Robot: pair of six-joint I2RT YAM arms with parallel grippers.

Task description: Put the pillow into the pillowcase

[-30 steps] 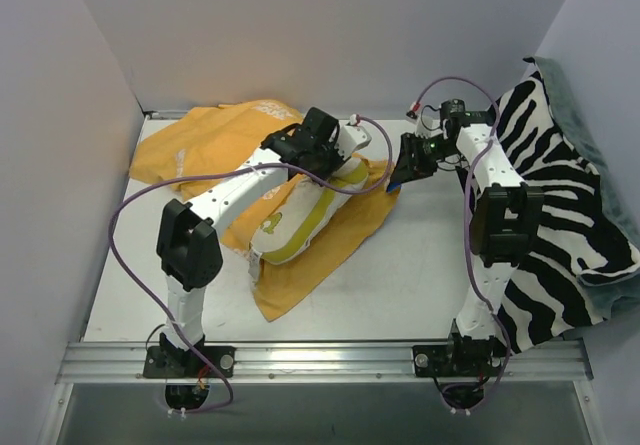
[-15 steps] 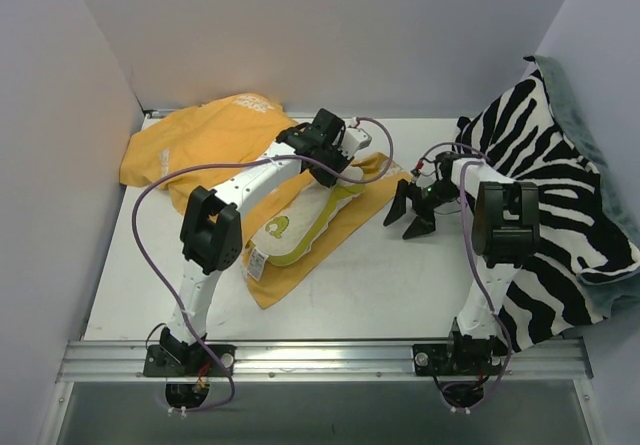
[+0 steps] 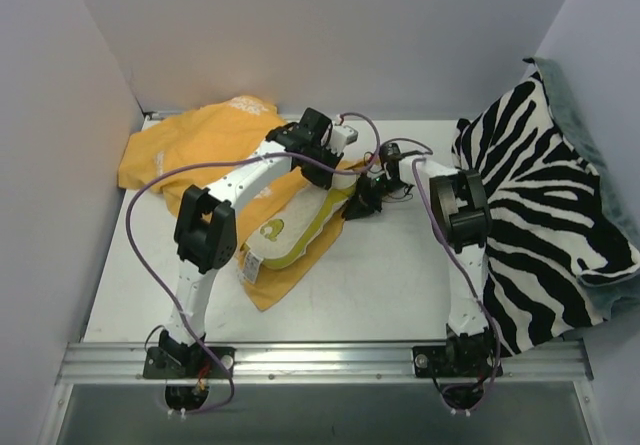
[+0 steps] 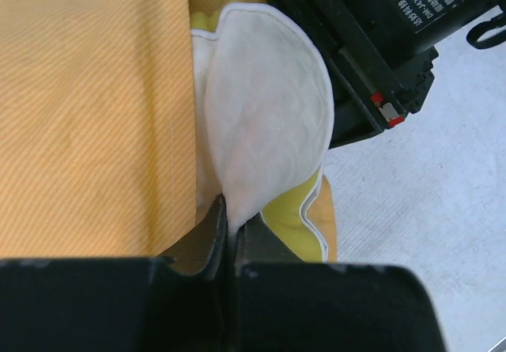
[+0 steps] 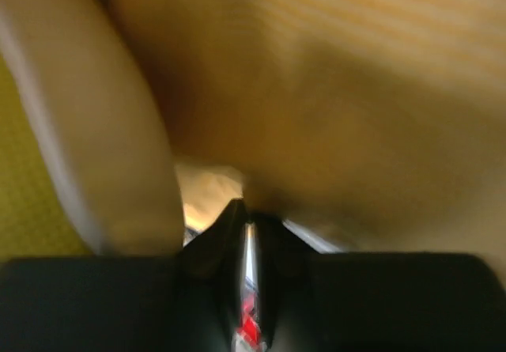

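The cream pillow (image 3: 290,230) with its yellow-green edge lies slanted on the mustard-orange pillowcase (image 3: 180,150). The pillowcase spreads to the back left and shows under the pillow's near end. My left gripper (image 3: 325,170) is shut on the pillow's far cream corner. In the left wrist view its jaws (image 4: 229,221) pinch the pillow (image 4: 265,123) beside the pillowcase (image 4: 95,115). My right gripper (image 3: 362,200) is at the pillow's right edge. In the blurred right wrist view its jaws (image 5: 249,225) stand almost together, with only a thin slit. Orange pillowcase cloth (image 5: 356,91) hangs over them and the pillow (image 5: 87,130) is at the left.
A zebra-striped blanket (image 3: 545,185) covers the table's right side, close to the right arm. The right gripper's black body (image 4: 379,43) sits just beyond the pillow in the left wrist view. White walls close the back and both sides.
My right gripper has swung left from the bare table to the pillow's right edge, and its fingers have gone from spread to nearly together. My left gripper has lowered the pillow's far corner slightly.
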